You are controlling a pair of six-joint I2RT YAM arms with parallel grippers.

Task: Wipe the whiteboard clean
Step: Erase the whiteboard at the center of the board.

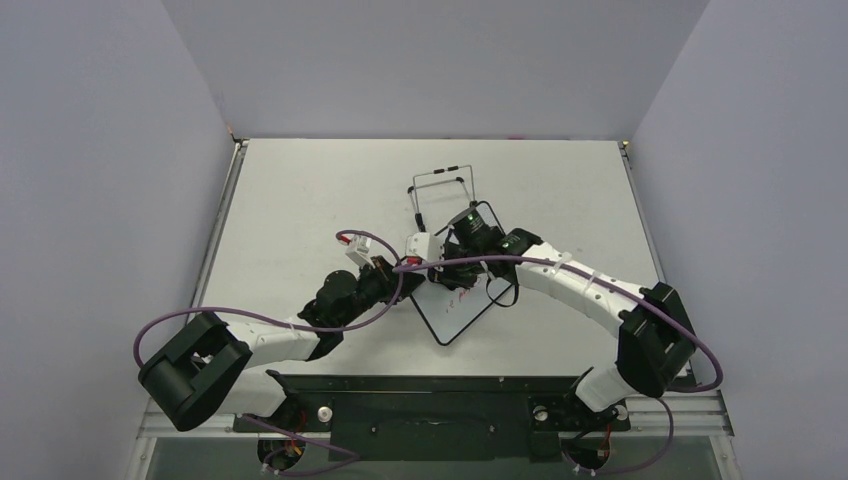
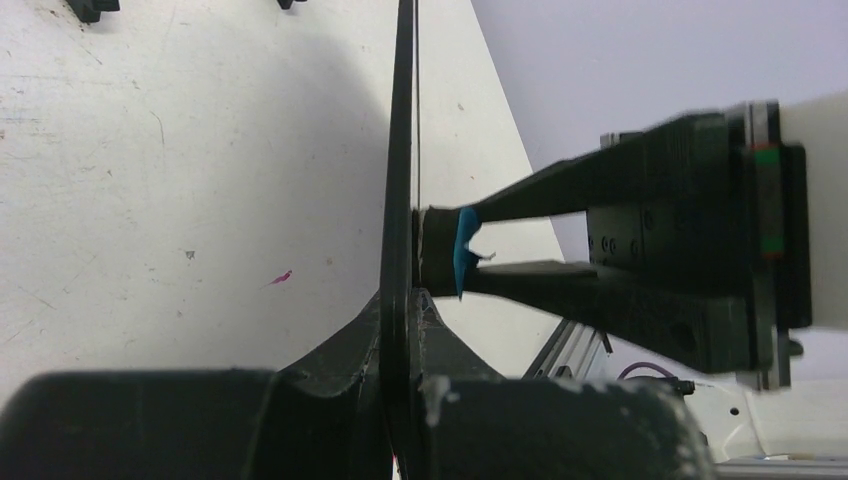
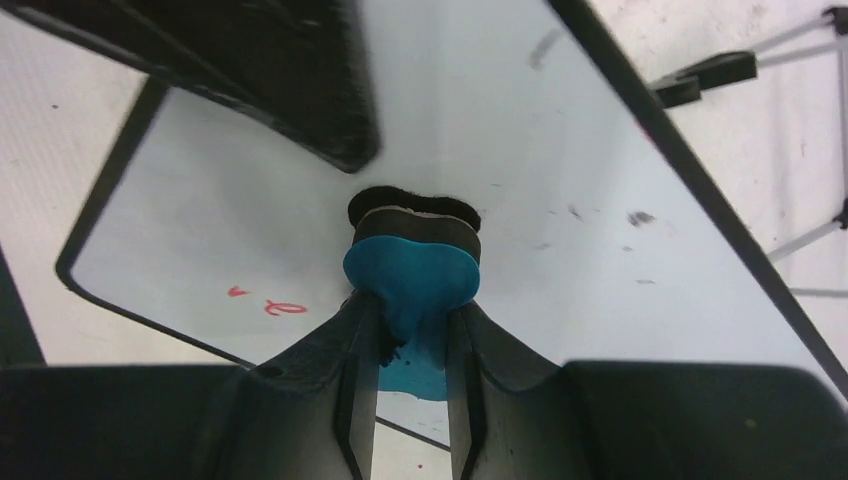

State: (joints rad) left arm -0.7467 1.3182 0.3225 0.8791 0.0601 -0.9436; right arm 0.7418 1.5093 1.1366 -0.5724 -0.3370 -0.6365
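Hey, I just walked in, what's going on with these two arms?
The left end effector is clamped on the edge of the whiteboard, steadying it. The right end effector grips a small blue eraser and presses its pad against the white surface. Most of the board looks clean, but a few red marks are left near one corner.

The whiteboard [image 3: 520,150] is white with a thin black frame and small red marks [image 3: 268,306]. The eraser [image 3: 410,268] is bright blue over black felt. The bench [image 1: 300,200] is off-white, faintly speckled. The wire stand [image 3: 715,72] is silver-grey with black fittings.
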